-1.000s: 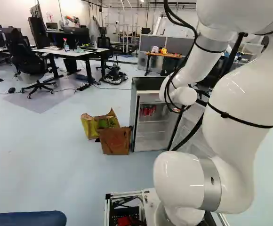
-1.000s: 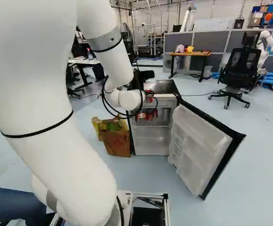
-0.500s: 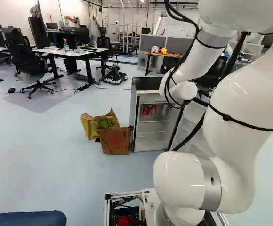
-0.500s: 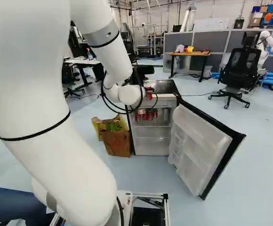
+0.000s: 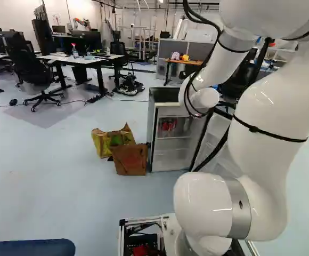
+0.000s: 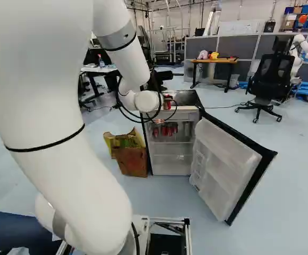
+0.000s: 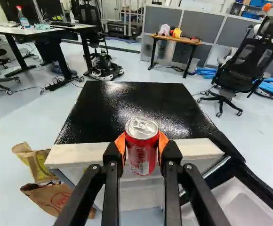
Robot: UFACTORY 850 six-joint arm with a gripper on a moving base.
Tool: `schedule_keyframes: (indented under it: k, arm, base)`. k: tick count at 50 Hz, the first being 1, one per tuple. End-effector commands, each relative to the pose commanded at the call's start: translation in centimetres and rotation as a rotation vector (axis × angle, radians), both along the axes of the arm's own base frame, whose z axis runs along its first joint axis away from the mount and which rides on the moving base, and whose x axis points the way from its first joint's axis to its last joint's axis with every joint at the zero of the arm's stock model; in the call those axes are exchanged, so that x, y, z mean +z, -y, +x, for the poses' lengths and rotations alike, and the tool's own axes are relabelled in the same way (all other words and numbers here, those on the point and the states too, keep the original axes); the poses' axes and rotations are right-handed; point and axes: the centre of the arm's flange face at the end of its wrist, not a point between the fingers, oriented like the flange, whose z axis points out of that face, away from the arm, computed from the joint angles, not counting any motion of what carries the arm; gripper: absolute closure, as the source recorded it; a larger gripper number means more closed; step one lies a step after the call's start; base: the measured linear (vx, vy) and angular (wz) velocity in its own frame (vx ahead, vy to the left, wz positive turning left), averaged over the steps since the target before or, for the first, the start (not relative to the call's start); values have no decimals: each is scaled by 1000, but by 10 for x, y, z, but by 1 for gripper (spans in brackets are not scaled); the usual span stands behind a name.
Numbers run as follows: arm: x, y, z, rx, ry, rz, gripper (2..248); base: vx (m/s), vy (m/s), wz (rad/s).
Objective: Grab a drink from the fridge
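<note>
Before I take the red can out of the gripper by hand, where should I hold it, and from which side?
I would take the red can by its top rim, from above. It looks roughly upright, and its round lid sits bare above the orange pads, while these press its body from two opposite sides.

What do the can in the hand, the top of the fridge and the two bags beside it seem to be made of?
Can: thin metal, probably aluminium; bare silvery lid with pull tab, glossy red body.
Fridge top: hard, glossy black, perhaps coated metal or glass; it mirrors light.
Bags: likely paper, matte and creased.
</note>
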Motion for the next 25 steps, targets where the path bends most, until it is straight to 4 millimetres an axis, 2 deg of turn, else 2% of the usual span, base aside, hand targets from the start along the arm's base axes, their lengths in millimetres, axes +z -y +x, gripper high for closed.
schedule_keyframes:
  k: [25]
  arm:
    - [-2,-4,39,21,12,1,159]
  base:
    - [0,0,0]
